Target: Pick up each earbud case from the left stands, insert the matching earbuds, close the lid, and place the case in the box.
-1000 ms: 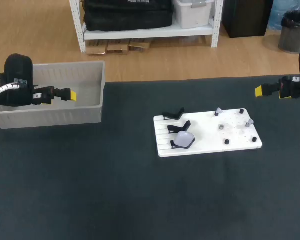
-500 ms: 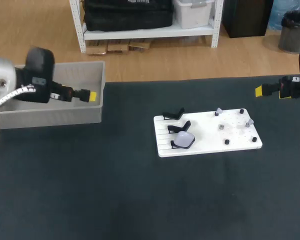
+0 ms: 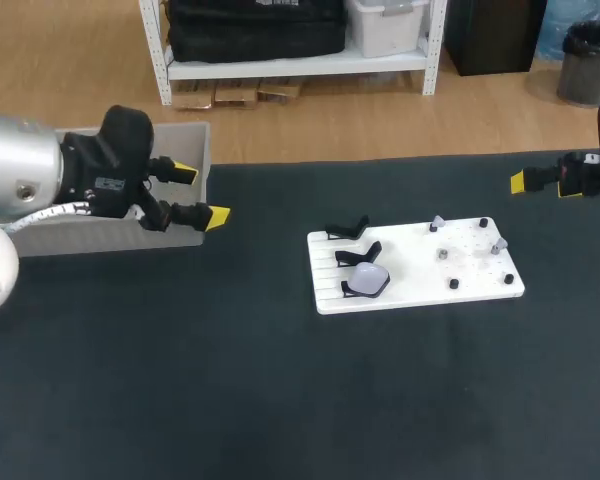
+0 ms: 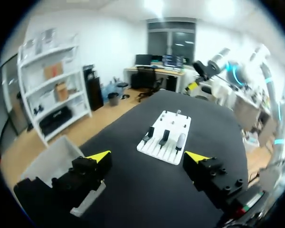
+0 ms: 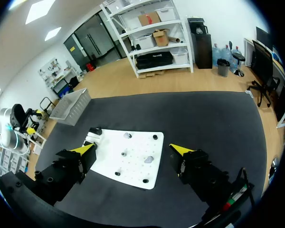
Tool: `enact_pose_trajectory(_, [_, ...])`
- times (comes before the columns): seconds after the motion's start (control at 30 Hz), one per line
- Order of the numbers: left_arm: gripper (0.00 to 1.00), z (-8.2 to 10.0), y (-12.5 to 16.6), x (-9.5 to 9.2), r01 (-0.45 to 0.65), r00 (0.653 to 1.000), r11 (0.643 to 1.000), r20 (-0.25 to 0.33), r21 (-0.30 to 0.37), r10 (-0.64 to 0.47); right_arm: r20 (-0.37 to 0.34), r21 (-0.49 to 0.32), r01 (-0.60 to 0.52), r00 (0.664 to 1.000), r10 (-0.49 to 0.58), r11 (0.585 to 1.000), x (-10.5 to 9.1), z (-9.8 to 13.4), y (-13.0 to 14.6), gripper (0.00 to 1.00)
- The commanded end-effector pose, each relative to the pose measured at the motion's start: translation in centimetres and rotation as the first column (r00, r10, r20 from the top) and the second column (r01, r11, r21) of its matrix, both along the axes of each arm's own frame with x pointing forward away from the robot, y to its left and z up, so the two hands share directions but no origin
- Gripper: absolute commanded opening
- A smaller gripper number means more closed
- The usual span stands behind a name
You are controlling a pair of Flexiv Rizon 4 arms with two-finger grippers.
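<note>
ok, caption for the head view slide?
Left tool open by the grey box, right tool at the far right, one pale earbud case on the white board.

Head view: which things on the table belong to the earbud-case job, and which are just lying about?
Job: earbud case, black stands, white board, small grey earbuds, grey box.
Lying about: only the black table mat.
</note>
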State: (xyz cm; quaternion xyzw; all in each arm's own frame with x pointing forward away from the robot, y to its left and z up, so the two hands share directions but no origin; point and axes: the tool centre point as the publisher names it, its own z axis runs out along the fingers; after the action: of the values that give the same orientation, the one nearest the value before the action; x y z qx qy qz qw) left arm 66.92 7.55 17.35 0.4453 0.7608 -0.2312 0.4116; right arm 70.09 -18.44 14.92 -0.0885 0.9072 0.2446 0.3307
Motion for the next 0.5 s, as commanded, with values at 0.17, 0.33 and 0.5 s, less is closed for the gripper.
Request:
enact_pose_trajectory(0.17, [1.00,-1.0,-0.2,-0.3,0.625,0.749,0.778,0.232,0.063,-0.621,0.000,0.000,-0.001,1.000,0.001,1.000,0.0,0.0,-0.1,1.00])
enact_pose_trajectory(0.33, [1.00,-4.1,-4.7,-2.2,0.505,0.850,0.863,0.193,-0.028,-0.491,0.000,0.000,-0.001,1.000,0.001,1.000,0.0,0.0,-0.1,1.00])
enact_pose_trajectory(0.5, [1.00,-6.0,-8.1,-2.3,0.431,0.889,0.901,0.195,-0.047,-0.415,0.000,0.000,-0.001,1.000,0.001,1.000,0.0,0.0,-0.1,1.00])
